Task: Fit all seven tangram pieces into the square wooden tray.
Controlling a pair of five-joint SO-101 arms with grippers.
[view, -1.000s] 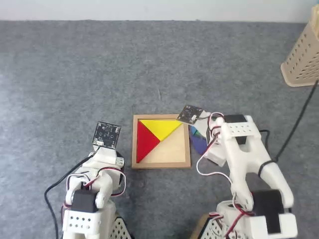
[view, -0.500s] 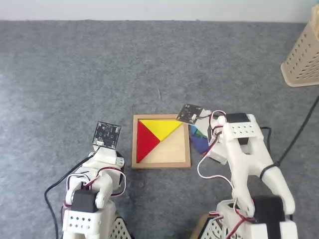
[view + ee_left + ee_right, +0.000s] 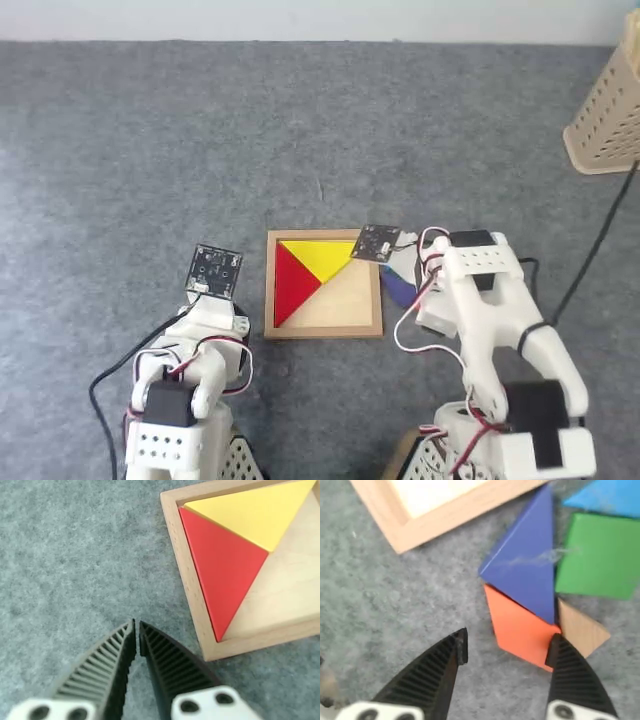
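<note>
The left jaws are pressed together over the grey bench (image 3: 60, 555), with the square wooden tray (image 3: 186, 565) lying just beyond their tips to one side, a red triangle (image 3: 225, 575) and a yellow triangle (image 3: 255, 510) seated in it. The right jaws are spread with nothing pinched: an orange piece (image 3: 520, 632) lies between their tips, one tip at its edge beside a plain wooden triangle (image 3: 581, 630). Just past the orange piece a dark blue triangle (image 3: 525, 575) is seen touching it, with a green square (image 3: 597, 555) and a light blue piece (image 3: 605, 495) farther out.

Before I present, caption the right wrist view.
Open right gripper hovers over the orange piece, beside the dark blue triangle.
</note>
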